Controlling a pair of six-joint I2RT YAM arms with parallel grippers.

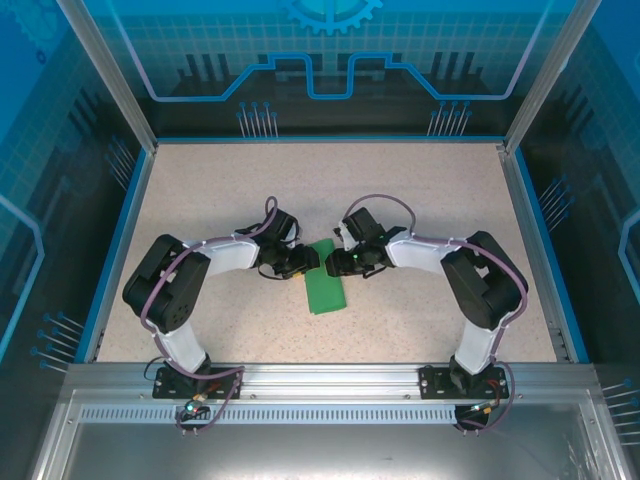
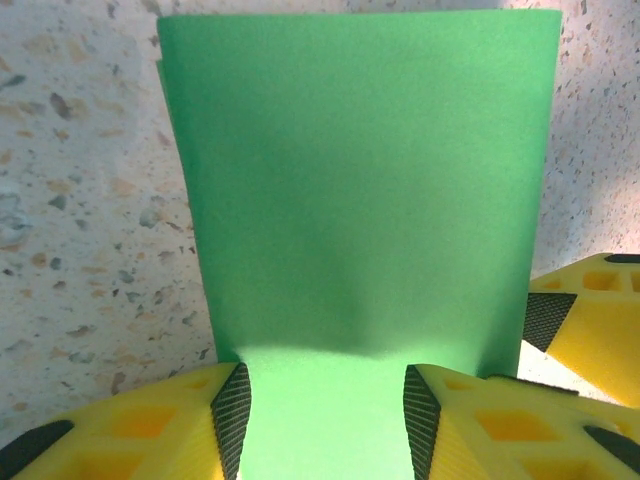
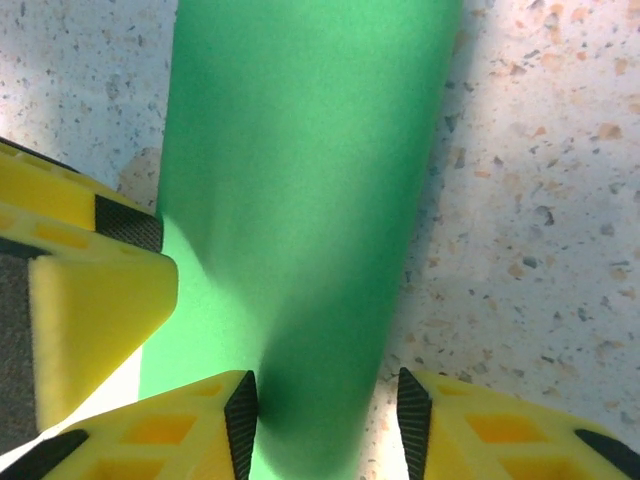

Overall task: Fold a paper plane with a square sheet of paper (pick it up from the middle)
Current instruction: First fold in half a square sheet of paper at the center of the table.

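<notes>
The square sheet of paper (image 1: 325, 280) is bright green and lies on the table as a narrow rectangle folded double, with no paper plane shape to it. My left gripper (image 1: 305, 262) comes at its far end from the left, and my right gripper (image 1: 346, 262) from the right. In the left wrist view the paper (image 2: 360, 200) runs flat under my left gripper (image 2: 325, 420), whose jaws stand apart over it. In the right wrist view the paper (image 3: 300, 180) passes beneath my open right gripper (image 3: 325, 420), covering the left part of the gap. A left-gripper finger (image 3: 90, 300) sits on its edge.
The speckled beige table (image 1: 250, 190) is ringed by a blue rim (image 1: 118, 240) and clear enclosure walls. An aluminium rail (image 1: 320, 375) with both arm bases runs along the near edge. A right-gripper finger (image 2: 590, 320) shows beside the paper in the left wrist view.
</notes>
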